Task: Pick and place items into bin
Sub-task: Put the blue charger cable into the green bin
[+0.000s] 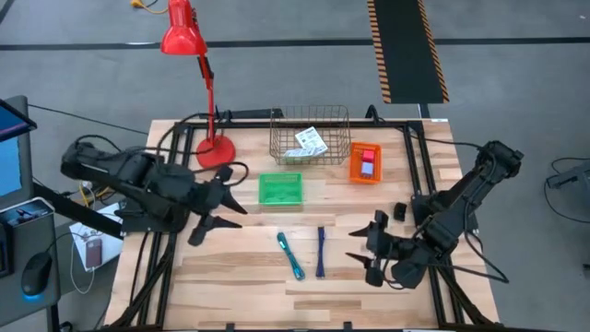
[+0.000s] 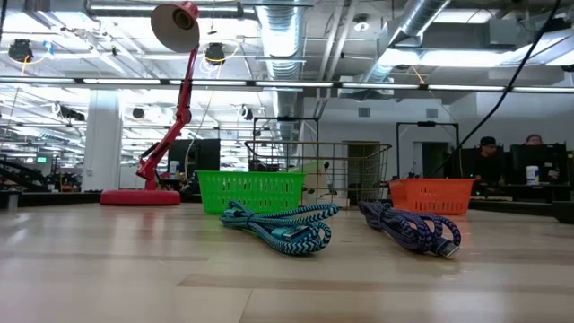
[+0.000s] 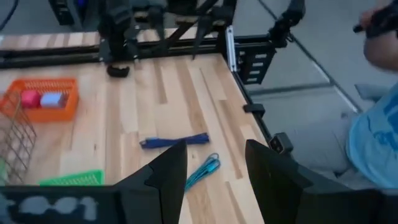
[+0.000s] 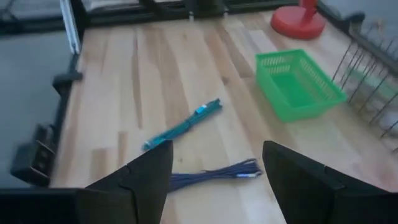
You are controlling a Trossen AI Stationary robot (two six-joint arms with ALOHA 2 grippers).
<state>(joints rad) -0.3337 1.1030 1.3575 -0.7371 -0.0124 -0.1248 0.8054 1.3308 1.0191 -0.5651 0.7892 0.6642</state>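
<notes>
A teal-green braided cable bundle (image 1: 290, 255) (image 2: 282, 226) and a dark blue one (image 1: 321, 252) (image 2: 413, 227) lie side by side on the wooden table; they are cords, not pens. A white printed packet (image 1: 312, 141) lies in the wire basket (image 1: 343, 120). A pink-red block (image 1: 368, 155) and a pale blue-grey block (image 1: 368, 169) sit in the orange basket (image 1: 354, 166). My left gripper (image 1: 221, 207) (image 3: 214, 180) hovers open near the table's left side. My right gripper (image 1: 369, 254) (image 4: 217, 180) hovers open just right of the blue cable (image 4: 214, 174).
A green basket (image 1: 280, 177) (image 4: 298, 84) stands between the cables and the wire basket. The red desk lamp (image 1: 214, 148) has its base at the far left. A black frame rail (image 1: 410, 148) runs around the table. A person in a blue top (image 3: 379, 137) sits beyond the near edge.
</notes>
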